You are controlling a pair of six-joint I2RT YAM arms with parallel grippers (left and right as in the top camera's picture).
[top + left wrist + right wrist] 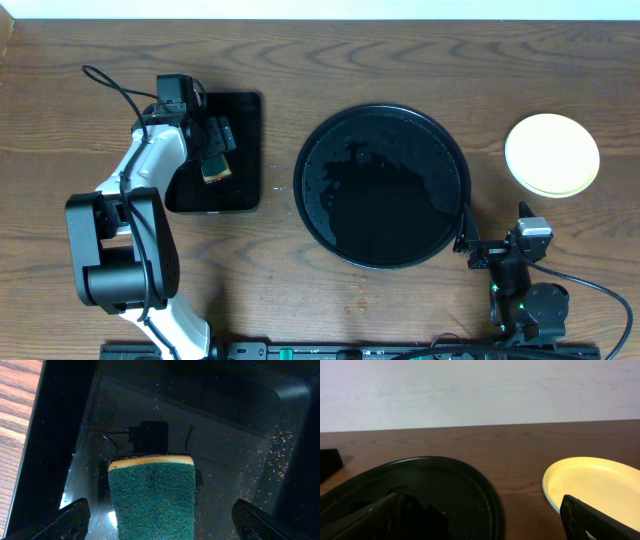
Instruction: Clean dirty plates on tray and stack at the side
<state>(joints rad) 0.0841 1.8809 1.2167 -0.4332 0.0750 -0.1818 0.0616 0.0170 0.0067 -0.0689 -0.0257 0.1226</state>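
Observation:
The large round black tray lies mid-table with no plates on it; its rim also shows in the right wrist view. The plates sit stacked on the table to the tray's right. The top one is pale yellow, and a pale edge of another shows beneath it. My left gripper is open over a green-and-yellow sponge, which lies between its fingers without touching them. My right gripper is open and empty at the tray's near right rim.
The sponge rests in a smaller rectangular black tray at the left, also seen in the left wrist view. Bare wooden table surrounds both trays. A pale wall stands behind the table's far edge.

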